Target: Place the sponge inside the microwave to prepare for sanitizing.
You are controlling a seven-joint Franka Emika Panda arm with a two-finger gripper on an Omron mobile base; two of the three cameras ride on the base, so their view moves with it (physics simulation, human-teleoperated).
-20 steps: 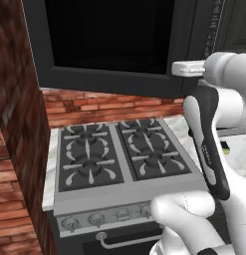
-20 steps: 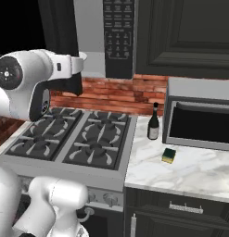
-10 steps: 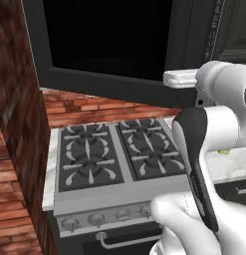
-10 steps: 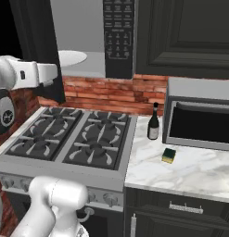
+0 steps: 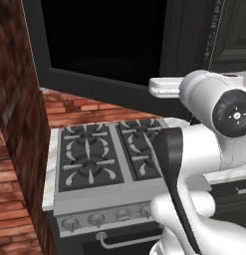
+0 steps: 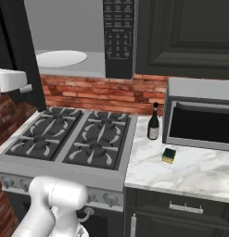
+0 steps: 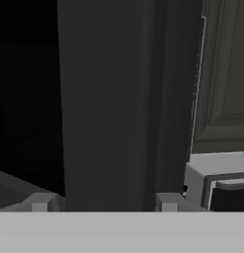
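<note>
Arm swung left; bottle (image 6: 154, 123) beside sponge (image 6: 169, 155).

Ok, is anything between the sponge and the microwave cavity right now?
Nothing blocks it outright. The microwave door is open and its cavity is exposed. The sponge lies on the counter right of the stove; the dark bottle stands just behind it, near the likely path.
</note>
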